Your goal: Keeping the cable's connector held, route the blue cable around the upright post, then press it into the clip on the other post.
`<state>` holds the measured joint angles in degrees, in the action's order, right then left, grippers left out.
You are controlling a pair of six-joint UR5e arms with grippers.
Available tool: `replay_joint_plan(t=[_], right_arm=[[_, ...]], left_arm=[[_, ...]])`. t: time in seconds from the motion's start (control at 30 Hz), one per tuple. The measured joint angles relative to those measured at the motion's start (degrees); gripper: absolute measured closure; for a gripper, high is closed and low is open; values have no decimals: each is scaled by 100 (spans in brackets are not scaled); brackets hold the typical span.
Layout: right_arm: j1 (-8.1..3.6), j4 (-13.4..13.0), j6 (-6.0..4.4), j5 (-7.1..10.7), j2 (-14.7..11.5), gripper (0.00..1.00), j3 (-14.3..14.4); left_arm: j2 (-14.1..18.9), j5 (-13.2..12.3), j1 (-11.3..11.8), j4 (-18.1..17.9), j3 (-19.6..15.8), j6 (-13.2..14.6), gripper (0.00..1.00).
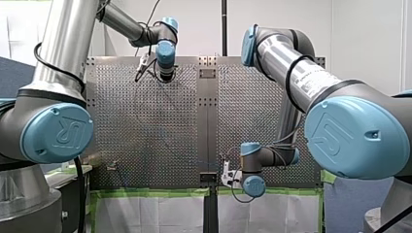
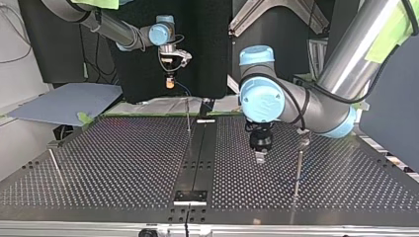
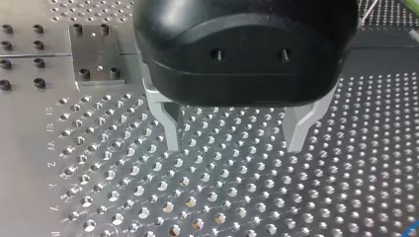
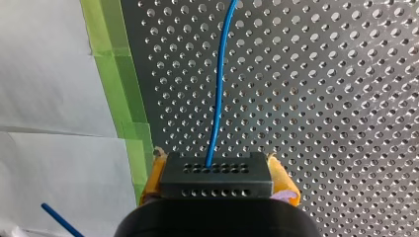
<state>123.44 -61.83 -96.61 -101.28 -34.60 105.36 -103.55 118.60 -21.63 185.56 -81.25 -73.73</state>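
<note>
My right claw is clamped by its yellow pads on the black connector, the blue cable running straight ahead of it over the desk, while my left claw, fingers apart and empty, hovers near the tall post at the top view's right.

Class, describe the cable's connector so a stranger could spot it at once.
Start at the perforated metal table and find its green-taped edge. There my right gripper pinches a small black rectangular connector block between yellow pads. Only it has two rows of tiny holes and a thin blue cable leaving it.
</note>
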Motion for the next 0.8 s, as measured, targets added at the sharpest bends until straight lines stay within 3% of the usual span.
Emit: replay_joint_plan(t=[0.17, 0.47, 0.8], right_arm=[[1, 0, 0, 2, 0, 100, 0], [1, -5, 0, 34, 0, 100, -1], [8, -5, 0, 45, 1, 100, -1]], left_arm=[[-270, 230, 20, -275, 210, 198, 0], [-557, 548, 103, -700, 268, 562, 0], [-854, 771, 151, -826, 270, 1023, 0]])
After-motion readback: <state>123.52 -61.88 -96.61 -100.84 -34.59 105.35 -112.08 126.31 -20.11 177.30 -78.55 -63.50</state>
